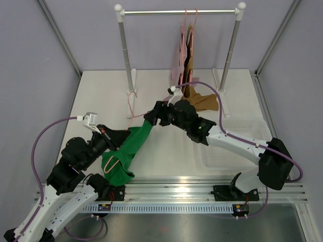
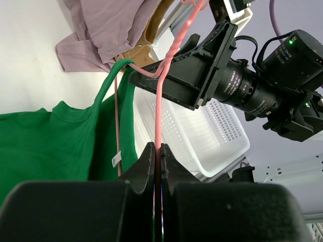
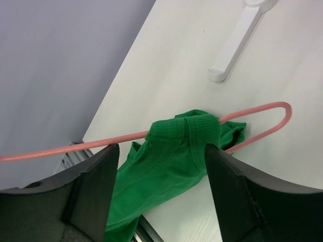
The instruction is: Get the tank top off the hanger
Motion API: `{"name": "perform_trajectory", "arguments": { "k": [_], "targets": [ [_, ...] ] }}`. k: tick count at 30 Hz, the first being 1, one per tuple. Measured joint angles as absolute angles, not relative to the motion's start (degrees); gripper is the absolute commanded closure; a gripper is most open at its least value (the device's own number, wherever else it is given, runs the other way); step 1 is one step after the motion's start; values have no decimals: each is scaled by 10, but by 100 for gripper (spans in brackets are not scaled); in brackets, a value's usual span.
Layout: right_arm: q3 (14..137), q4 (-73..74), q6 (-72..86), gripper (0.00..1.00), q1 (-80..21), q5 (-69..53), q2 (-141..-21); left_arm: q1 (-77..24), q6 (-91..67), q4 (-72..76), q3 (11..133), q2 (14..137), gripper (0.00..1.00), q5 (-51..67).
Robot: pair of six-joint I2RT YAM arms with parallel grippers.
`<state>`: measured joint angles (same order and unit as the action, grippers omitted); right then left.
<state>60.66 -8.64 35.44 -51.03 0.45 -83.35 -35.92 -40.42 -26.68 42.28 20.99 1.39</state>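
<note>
The green tank top (image 1: 127, 150) drapes over a pink wire hanger (image 1: 130, 104) at the table's front left. My left gripper (image 1: 112, 137) is shut on the hanger wire (image 2: 158, 116), which runs up between its tips (image 2: 158, 147). The top's strap (image 2: 108, 83) hangs off the wire to the left. My right gripper (image 1: 150, 118) is at the top's upper end. Its fingers (image 3: 96, 171) stand open on either side of the bunched green shoulder (image 3: 186, 138), which still sits over the pink hanger (image 3: 75, 148).
A clothes rack (image 1: 179, 11) stands at the back with pink and brown garments (image 1: 184, 50) hanging on it. A brown garment (image 1: 204, 102) lies at its foot. A white mesh basket (image 1: 242, 143) sits to the right, also seen as the basket (image 2: 222, 133).
</note>
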Motion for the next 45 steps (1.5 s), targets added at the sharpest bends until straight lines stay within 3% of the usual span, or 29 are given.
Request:
{"name": "perform_trajectory", "arguments": {
  "k": [2, 8, 10, 11, 12, 13, 34, 40, 45],
  "targets": [
    [609, -83, 348, 37, -510, 24, -834, -359, -404, -267, 423, 210, 100, 14],
    [622, -64, 330, 55, -510, 64, -847, -359, -404, -269, 423, 210, 100, 14],
    [623, -61, 324, 68, -510, 71, -852, -359, -404, -271, 423, 210, 100, 14],
    [623, -59, 322, 77, -510, 73, -853, -359, -404, -273, 423, 210, 100, 14],
    [623, -58, 319, 95, -510, 76, -854, -359, -404, -274, 423, 210, 100, 14],
    [623, -57, 314, 100, -510, 79, -854, -359, -404, -276, 423, 210, 100, 14],
    [633, 29, 291, 100, -419, 107, -880, -359, -380, -275, 443, 215, 100, 51],
    [549, 33, 293, 100, -417, 66, -749, -359, -382, -116, 398, 194, 100, 59],
    [542, 54, 291, 100, -413, 18, -598, -360, -352, 54, 390, 274, 100, 75]
  ]
}}
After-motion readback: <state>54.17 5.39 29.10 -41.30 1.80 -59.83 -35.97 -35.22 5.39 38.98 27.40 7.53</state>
